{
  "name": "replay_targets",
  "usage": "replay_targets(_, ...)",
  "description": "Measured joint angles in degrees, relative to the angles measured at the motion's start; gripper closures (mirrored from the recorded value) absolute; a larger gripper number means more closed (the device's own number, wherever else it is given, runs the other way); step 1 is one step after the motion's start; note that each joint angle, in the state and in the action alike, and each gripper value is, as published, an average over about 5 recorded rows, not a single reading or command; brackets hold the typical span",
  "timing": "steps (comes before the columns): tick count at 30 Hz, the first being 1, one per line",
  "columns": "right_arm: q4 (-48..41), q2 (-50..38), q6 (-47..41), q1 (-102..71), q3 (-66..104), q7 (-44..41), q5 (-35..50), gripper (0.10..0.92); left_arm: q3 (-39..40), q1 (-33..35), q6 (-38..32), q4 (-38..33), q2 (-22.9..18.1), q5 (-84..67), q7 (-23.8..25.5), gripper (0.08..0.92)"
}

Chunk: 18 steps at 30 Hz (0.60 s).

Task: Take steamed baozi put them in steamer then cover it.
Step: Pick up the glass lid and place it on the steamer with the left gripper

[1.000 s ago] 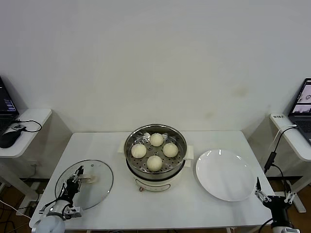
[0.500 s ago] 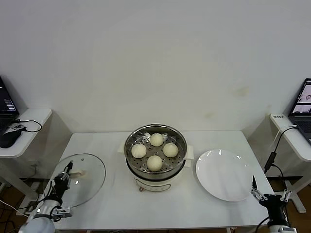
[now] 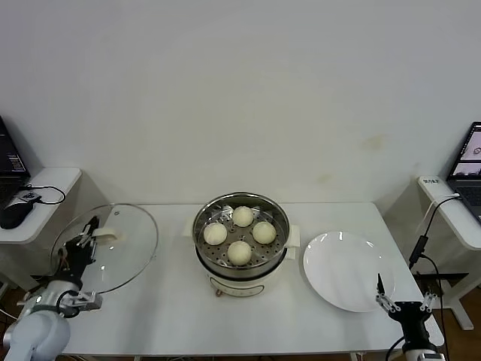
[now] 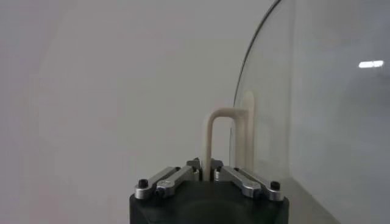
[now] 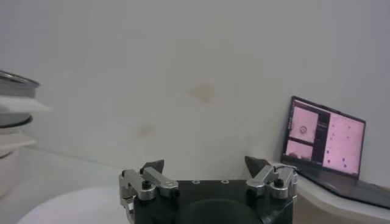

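Cover (image 3: 105, 247) since a second ago: lifted off table (image 3: 173, 316), tilted, carried further left.

- Left gripper (image 3: 88, 231): jaws clamped on cover's cream handle (image 4: 226, 137); glass hangs off left table edge, likely for carry to pot.
- Steamer (image 3: 240, 235): one, table centre, uncovered.
- Baozi (image 3: 240, 251): four, on perforated tray.
- Plate (image 3: 349, 271): one, bare.
- Right gripper (image 3: 404, 302): jaws apart, drifting slowly left beside plate, empty.
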Motion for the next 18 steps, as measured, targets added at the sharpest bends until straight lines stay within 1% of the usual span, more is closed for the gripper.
replay_targets(4,-0.6,0.3,0.4,0.2,-1.1,0.1,-1.0,0.203,3.7,-1.9,3.7,-3.6,1.7,-1.8,2.1,0.844)
replay_targets(9,-1.6,0.7,0.7,0.7,-2.6,0.4,-2.4,0.203,10.3,-5.5,7.7,-5.8,2.7,-2.5,4.0,0.844)
replay_targets(14,-2.4,1.3,0.9,0.9,-4.1,0.8,-4.0,0.203,17.8,-10.5,11.4,-6.6,2.5,-1.8,6.3,0.844)
replay_targets(18,-2.6,1.9,0.9,0.8,-4.9,1.2,-5.0,0.203,23.6,-15.4,14.4,-6.5,1.2,-0.2,8.4,0.844)
